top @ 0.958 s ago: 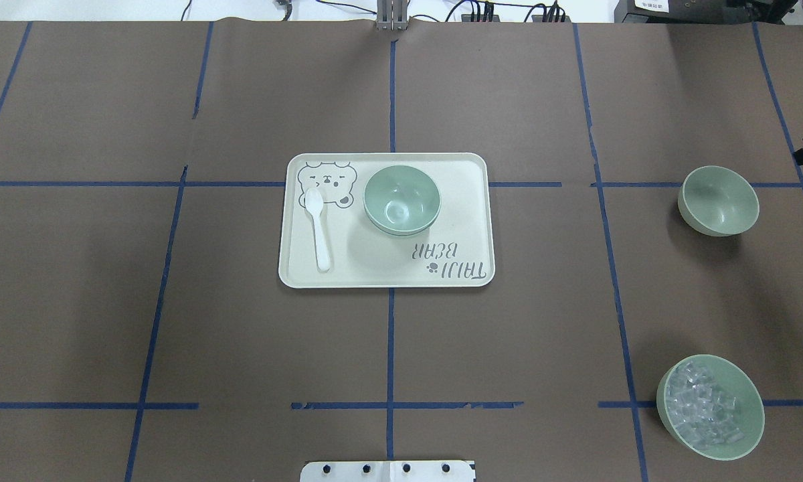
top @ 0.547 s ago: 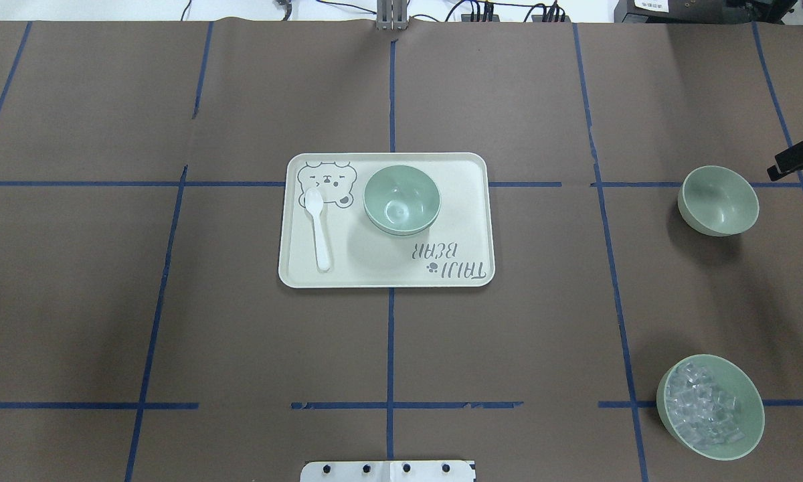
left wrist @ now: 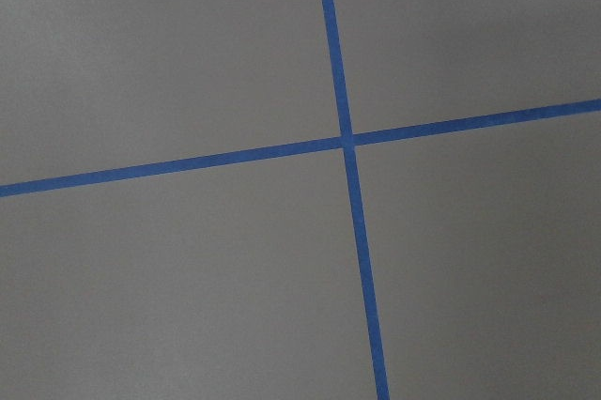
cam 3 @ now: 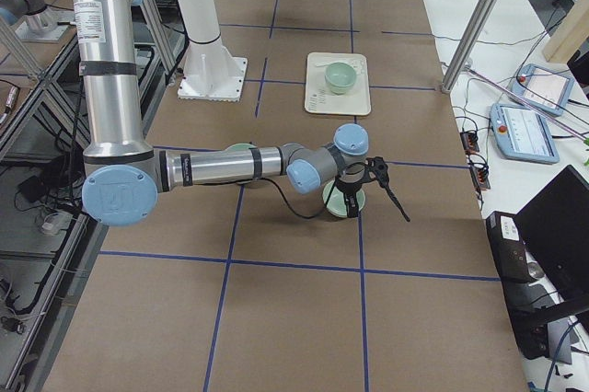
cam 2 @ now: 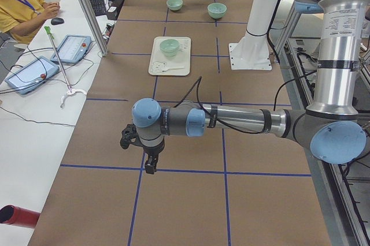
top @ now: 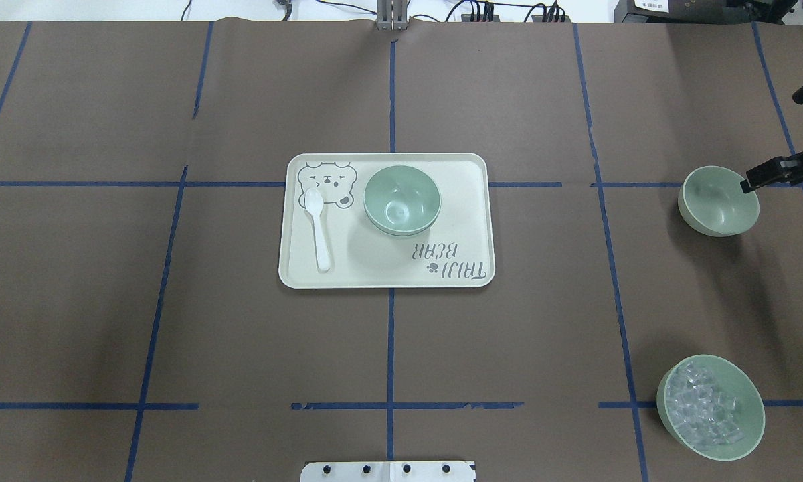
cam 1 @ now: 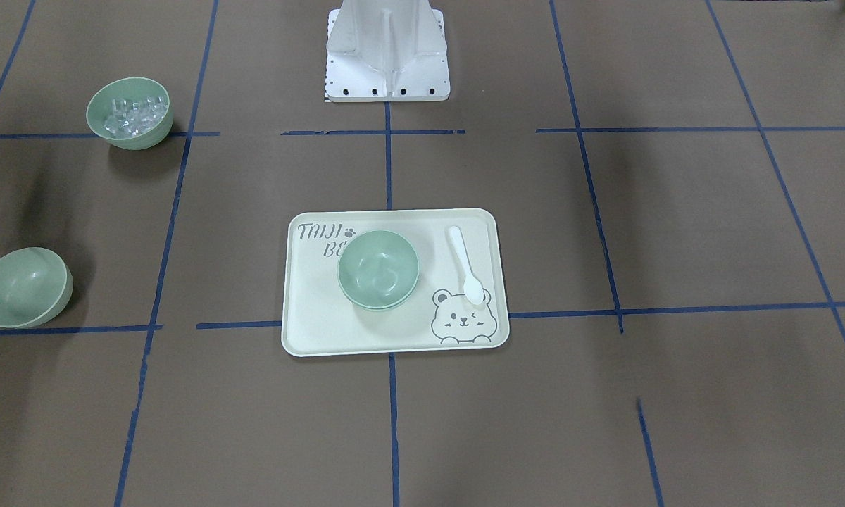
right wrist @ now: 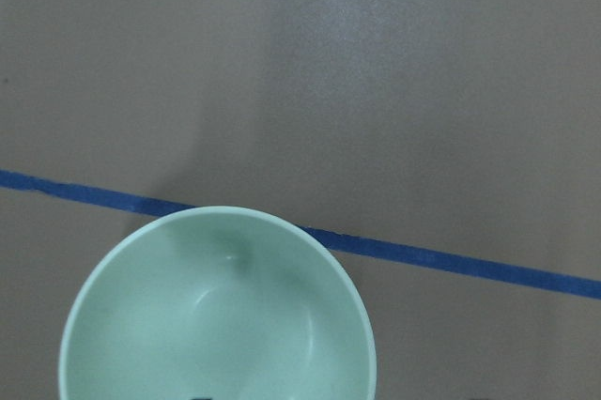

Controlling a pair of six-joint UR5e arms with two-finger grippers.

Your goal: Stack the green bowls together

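Two green bowls (top: 401, 199) sit nested on the cream tray (top: 462, 221) at the table's middle; they also show in the front view (cam 1: 378, 270). A third green bowl (top: 718, 200) stands alone at the right, also in the front view (cam 1: 22, 287) and the right wrist view (right wrist: 218, 311). My right gripper (top: 776, 140) is open and empty at that bowl's far right side, and its fingers (top: 769, 173) are still above the bowl's rim. My left gripper (cam 2: 148, 159) hangs over bare table far from the bowls. I cannot tell whether it is open or shut.
A white spoon (top: 319, 227) lies on the tray's left part. A same-looking green bowl of clear cubes (top: 710, 406) stands at the near right. The robot's base plate (top: 388, 470) is at the near edge. An operator (cam 2: 20, 6) sits beside the table with tablets.
My right gripper has come in from the right edge toward the lone green bowl, and its fingers are still above the rim. The bowls and the tray have not moved.
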